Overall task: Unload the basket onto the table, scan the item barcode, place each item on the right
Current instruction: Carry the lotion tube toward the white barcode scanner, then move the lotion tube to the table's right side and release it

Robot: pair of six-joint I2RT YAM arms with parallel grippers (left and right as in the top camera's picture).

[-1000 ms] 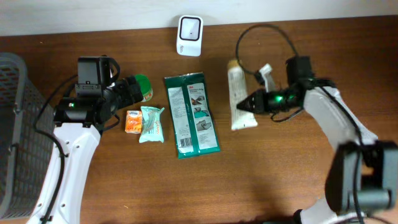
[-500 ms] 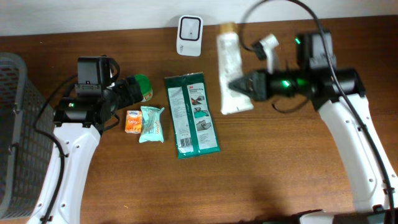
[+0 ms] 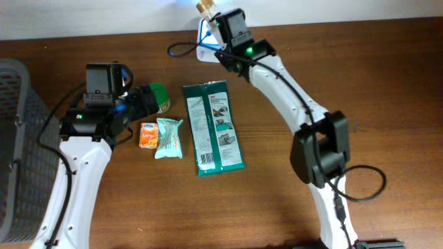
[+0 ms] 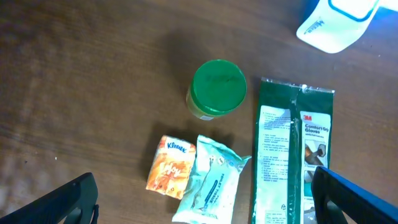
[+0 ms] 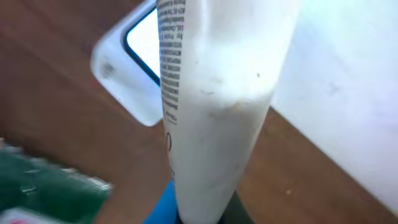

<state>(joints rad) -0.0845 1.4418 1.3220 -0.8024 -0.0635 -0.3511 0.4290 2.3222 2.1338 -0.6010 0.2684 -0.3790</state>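
The right end effector [image 3: 219, 25], clamped tight on the near end of a white tube [image 5: 211, 106], holds it raised over the scanner [image 5: 118, 74] at 12 o'clock on the worktop [image 3: 394, 90], the far end pointing toward the pale wall [image 5: 348, 62]. In the wrist view a column of fine print runs down the tube's left edge, on the side nearest the scanner's window, though no barcode can be made out. Pick-up and carry look done, with the item now at the reader. What seems left is to turn or steady the tube until the code faces the window, and nothing in view shows whether a read has registered. At 9 o'clock the left end effector [image 3: 142, 104] hangs with its fingers spread wide and empty by the other goods. A green-lidded jar [image 4: 216, 88] stands just past it. An orange tissue pack [image 4: 170, 167] lies just beside a wipes pack [image 4: 210, 180] at 6 o'clock of the jar. A long green packet [image 4: 292, 149] lies at 3 o'clock of these, directly at 6 o'clock of the scanner. A grey basket [image 3: 15, 124] stands at the worktop's far 9 o'clock edge.
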